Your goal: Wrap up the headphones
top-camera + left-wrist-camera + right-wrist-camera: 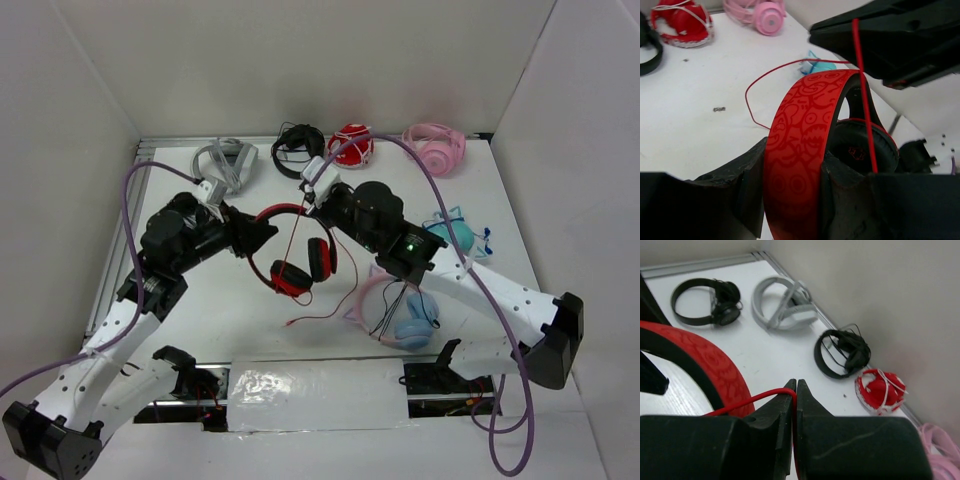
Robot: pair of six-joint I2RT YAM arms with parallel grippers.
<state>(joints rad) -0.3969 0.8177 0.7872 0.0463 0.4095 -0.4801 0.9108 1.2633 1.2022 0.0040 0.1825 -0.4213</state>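
The red headphones [293,262] hang above the table's middle, ear cups down. My left gripper [262,228] is shut on the red patterned headband [795,150], which fills the gap between its fingers [747,190]. My right gripper [318,203] is shut on the thin red cable [747,401] just above the headband [710,362]. In the left wrist view the cable [864,90] runs straight down from the right gripper [890,35] past a black ear pad [860,147]. The rest of the cable trails onto the table [322,314].
Along the back wall lie grey headphones [225,160], black headphones [298,148], a red bundle with white cord [351,146] and pink headphones [436,147]. Teal headphones [452,230] and pink-and-blue ones [405,318] lie under the right arm. Walls enclose three sides.
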